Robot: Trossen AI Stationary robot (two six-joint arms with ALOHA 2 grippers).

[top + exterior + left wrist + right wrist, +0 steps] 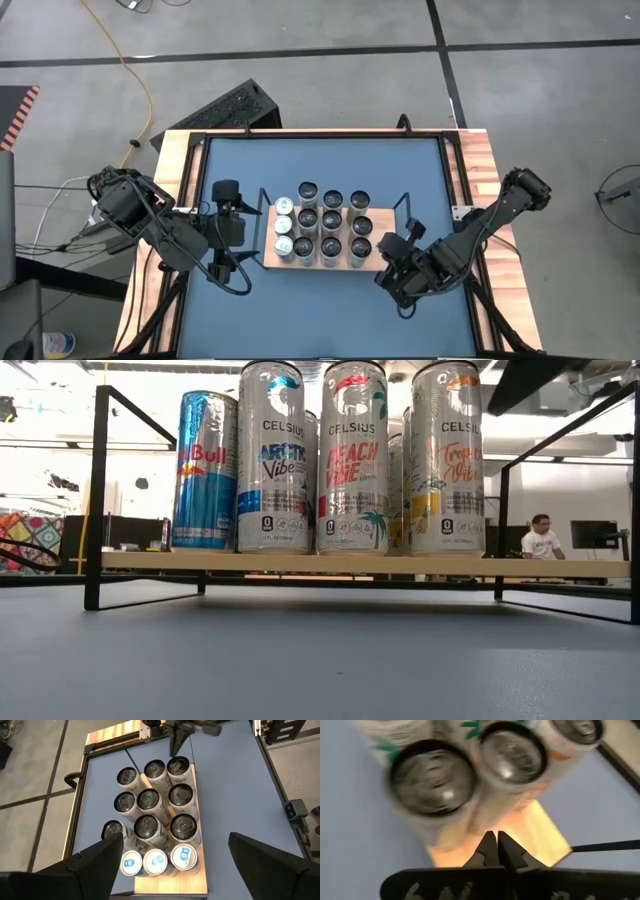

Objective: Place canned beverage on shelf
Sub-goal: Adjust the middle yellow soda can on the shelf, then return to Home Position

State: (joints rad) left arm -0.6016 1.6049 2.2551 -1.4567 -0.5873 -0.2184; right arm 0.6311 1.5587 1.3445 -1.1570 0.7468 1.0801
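The shelf (pixel 271 263) is a light-wood board in a black wire frame, standing mid-table. Several canned beverages stand upright on it: dark-topped Celsius cans (pixel 333 222) and three blue-topped cans (pixel 155 861) at its left end. My left gripper (pixel 176 840) hovers open above and left of the shelf's left end (pixel 243 230), with nothing between its fingers. My right gripper (pixel 497 845) is shut, slanting down at the shelf's near right corner (pixel 384 248), its tips close to the nearest cans (pixel 432 780) and over the board (pixel 540 835). My right gripper's shut fingertips (pixel 490 842) stand close by the tops of the cans at the shelf's near right corner, slanting down from the table's right. Whether they touch a can, I cannot tell.
The blue tabletop (pixel 420 170) has free room in front of and behind the shelf. The shelf's raised end rails (pixel 98 490) stand at both ends. A black bar and wooden border (pixel 480 160) run round the table. A person (pixel 541 538) sits in the room behind.
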